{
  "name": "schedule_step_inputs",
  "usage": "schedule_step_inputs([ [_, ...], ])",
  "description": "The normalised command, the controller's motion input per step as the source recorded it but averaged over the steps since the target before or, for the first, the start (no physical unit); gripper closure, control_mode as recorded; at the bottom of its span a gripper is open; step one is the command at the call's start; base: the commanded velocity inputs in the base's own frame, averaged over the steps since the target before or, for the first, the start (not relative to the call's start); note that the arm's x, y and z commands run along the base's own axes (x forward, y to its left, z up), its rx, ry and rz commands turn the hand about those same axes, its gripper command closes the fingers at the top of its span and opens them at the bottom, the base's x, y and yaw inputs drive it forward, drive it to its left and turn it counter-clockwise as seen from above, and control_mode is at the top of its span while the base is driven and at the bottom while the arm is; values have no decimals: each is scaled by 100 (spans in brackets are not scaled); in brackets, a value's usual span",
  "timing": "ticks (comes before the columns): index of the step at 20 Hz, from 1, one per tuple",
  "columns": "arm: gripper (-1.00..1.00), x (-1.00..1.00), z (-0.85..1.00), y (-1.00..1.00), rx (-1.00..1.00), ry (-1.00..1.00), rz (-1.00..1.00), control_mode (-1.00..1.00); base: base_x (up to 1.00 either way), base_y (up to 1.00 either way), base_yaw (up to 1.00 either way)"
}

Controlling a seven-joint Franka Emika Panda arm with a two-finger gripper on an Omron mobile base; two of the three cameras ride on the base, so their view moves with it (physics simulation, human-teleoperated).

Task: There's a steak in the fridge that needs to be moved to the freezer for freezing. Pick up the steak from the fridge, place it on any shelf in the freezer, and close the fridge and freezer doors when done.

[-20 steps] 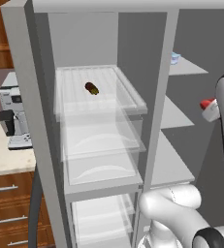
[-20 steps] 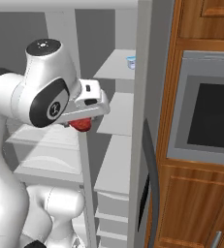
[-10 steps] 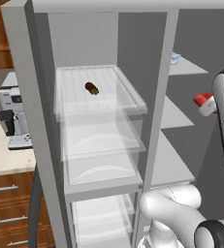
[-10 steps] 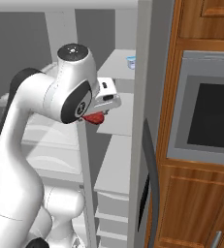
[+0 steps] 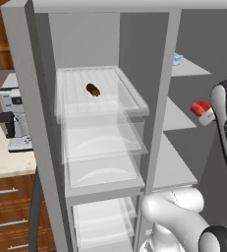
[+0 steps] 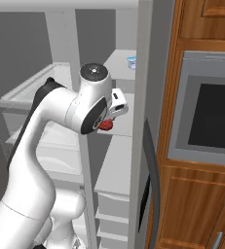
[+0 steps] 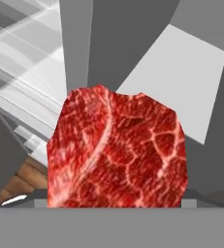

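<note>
I have the steak (image 7: 117, 150) clamped in my gripper (image 5: 207, 114), jaws spread wide around it. In my hand view the marbled red meat rises close in front of the lens and hides my fingertips. Past it I see a solid light-grey shelf (image 7: 181, 77) of the freezer, angled across the upper right, and the clear glass shelves of the fridge at the upper left.

From the left base view the steak (image 5: 200, 107) shows as a small red lump at the end of my hand, in front of the freezer (image 5: 184, 98), the narrow compartment on the right. It hangs in front of the middle shelf (image 5: 176, 118), not yet over the board. A small pale blue cup (image 5: 178, 59) stands on the shelf above, toward the back.

The fridge (image 5: 95, 128) to the left is open. On its top glass shelf (image 5: 110, 96) lies a dark brown oblong item with a yellowish end (image 5: 93, 89), well apart from the steak. A coffee machine (image 5: 14, 120) stands on the counter left of the fridge.

From the right base view my arm bends toward the freezer, with the steak (image 6: 105, 125) just under my wrist. The freezer door (image 6: 145, 121) stands open edge-on, its dark bar handle (image 6: 153, 180) facing the wooden oven cabinet (image 6: 201, 121)
</note>
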Motion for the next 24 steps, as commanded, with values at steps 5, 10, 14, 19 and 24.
schedule_step_inputs([
  [5,100,29,-26,0,0,0,1,-100,0,0,0],
  [10,100,29,-19,0,0,0,1,-100,0,0,0],
  [14,100,33,-29,0,0,0,1,-100,0,0,0],
  [19,100,49,-28,0,0,0,0,-100,0,0,0],
  [24,100,37,-18,-16,0,0,0,-100,0,0,0],
])
